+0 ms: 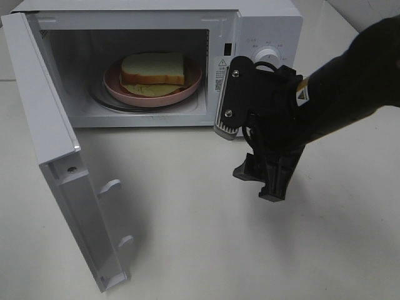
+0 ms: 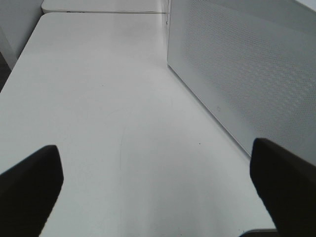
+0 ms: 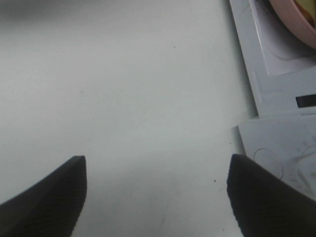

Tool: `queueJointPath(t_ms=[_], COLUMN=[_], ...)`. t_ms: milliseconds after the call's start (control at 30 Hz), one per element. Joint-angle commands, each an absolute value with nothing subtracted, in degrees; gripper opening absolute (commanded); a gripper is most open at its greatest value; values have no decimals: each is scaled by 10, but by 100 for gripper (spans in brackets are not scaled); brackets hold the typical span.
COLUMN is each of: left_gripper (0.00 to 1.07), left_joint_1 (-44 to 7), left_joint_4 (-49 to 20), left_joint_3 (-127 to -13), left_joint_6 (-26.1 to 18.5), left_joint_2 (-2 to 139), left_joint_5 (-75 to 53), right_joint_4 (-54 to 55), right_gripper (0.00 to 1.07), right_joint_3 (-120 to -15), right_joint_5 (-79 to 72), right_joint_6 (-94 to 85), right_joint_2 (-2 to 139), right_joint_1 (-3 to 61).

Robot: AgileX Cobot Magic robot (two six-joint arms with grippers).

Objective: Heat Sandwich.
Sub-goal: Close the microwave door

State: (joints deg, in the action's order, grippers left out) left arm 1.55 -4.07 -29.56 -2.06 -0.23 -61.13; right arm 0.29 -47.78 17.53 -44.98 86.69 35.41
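Jaws on left gripper (image 2: 155, 185) and right gripper (image 1: 267, 180) gape empty; shoving the open door (image 1: 53, 147) at 8 o'clock could slide the microwave (image 1: 269, 22) holding the sandwich (image 1: 153, 67) instead of latching.

My right arm (image 1: 350, 75) is matte black, with a wrist plate (image 1: 236, 94) showing two silver screws (image 1: 235, 73), a looped black cable (image 1: 267, 64) and a yellow warning triangle (image 1: 304, 95). My left gripper (image 2: 158, 197) has black fingers (image 2: 29, 190) too.
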Motion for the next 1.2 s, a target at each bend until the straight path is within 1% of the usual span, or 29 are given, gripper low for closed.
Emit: queueJointPath(t_ms=[33, 267, 467, 800, 1200], left_gripper=[98, 98, 98, 98, 98], left_joint_1=[17, 17, 17, 17, 17], left_joint_4=[-40, -40, -40, -40, -40], left_joint_3=[-296, -296, -296, -296, -296], left_joint_6=[-18, -18, -18, -18, -18], left_joint_2=[-13, -13, -13, -13, -13], left_joint_5=[-612, -612, -612, -612, -612], right_joint_4=[6, 6, 6, 5, 5], right_gripper=[76, 76, 76, 76, 76], right_joint_3=[-450, -392, -366, -363, -363], right_joint_5=[177, 182, 208, 352, 492], right_joint_6=[-414, -335, -299, -151, -119], right_joint_2=[833, 759, 708, 615, 524], right_joint_1=[356, 356, 356, 356, 356])
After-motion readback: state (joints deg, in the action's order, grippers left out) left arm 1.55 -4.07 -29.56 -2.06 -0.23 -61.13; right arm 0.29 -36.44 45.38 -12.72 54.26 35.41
